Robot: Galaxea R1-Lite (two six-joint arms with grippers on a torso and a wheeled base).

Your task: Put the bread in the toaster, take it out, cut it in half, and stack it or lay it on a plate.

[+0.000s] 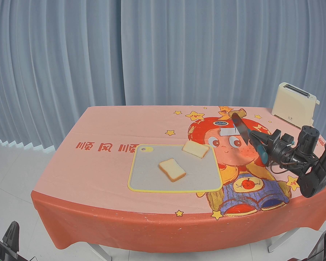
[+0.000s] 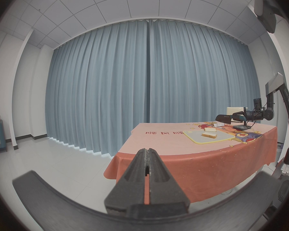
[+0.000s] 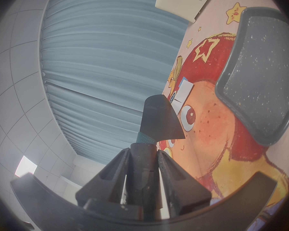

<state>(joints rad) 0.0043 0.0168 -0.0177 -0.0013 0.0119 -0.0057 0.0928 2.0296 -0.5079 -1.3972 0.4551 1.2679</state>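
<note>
At the right of the head view, the right gripper [image 1: 261, 148] clamped a knife [image 1: 240, 127], blade raised. Two bread pieces [image 1: 172, 169] lay on the cutting board [image 1: 148, 178], centre frame. The left gripper [image 2: 146, 151] was closed, empty. If cutting was next, the blade should probably descend squarely across one piece.

The right arm [image 1: 311, 174] is built of matte black, rounded segments, with a black cylinder [image 1: 308, 136] at the wrist and a pale grey panel [image 2: 274, 84] on an upper link. Thin black cables [image 1: 279, 169] are looped beneath the wrist. The right gripper [image 3: 144, 149] is formed of two black, wedge-shaped fingers [image 3: 179, 180] with hollowed outer faces, mounted above a curved black bar [image 3: 240, 202]. The left gripper [image 2: 147, 153] is made alike, its black fingers tapered and hollowed at the sides.
</note>
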